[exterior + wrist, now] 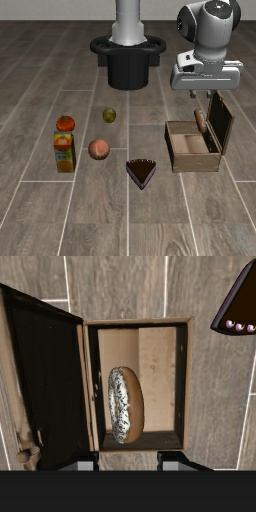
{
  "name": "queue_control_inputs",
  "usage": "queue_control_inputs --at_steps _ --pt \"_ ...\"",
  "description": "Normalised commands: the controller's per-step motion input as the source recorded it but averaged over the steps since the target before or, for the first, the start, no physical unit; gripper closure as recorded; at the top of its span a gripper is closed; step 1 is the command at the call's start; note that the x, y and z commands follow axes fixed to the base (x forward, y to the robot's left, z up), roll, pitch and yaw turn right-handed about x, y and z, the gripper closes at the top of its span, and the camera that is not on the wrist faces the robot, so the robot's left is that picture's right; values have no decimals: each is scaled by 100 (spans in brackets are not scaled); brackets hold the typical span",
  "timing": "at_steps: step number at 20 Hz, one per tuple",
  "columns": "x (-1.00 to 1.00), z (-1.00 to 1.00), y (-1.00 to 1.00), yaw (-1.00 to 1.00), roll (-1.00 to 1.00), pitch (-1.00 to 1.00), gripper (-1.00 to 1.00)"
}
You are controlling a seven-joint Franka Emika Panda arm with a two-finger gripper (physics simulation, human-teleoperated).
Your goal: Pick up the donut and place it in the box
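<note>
The donut (125, 404) stands on edge inside the open box (165, 351), so the placing looks done; at most, the arm has yet to draw away. The end effector (128, 460) hangs above it, fingers apart and gripping nothing. No writing is legible anywhere, not even on the carton (64, 153)

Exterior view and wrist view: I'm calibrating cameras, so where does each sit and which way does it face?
Exterior view: in front of the robot and above, looking down at the wooden floor; shows the base, arm and tool.
Wrist view: on the hand, looking straight down into the open box holding the donut; shows both fingertips of the tool.
Shared: the box and the cake slice.
</note>
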Motion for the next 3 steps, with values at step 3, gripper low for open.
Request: queue_control_inputs --at_steps 3 --pt "0 0 0 0 0 0 -100"
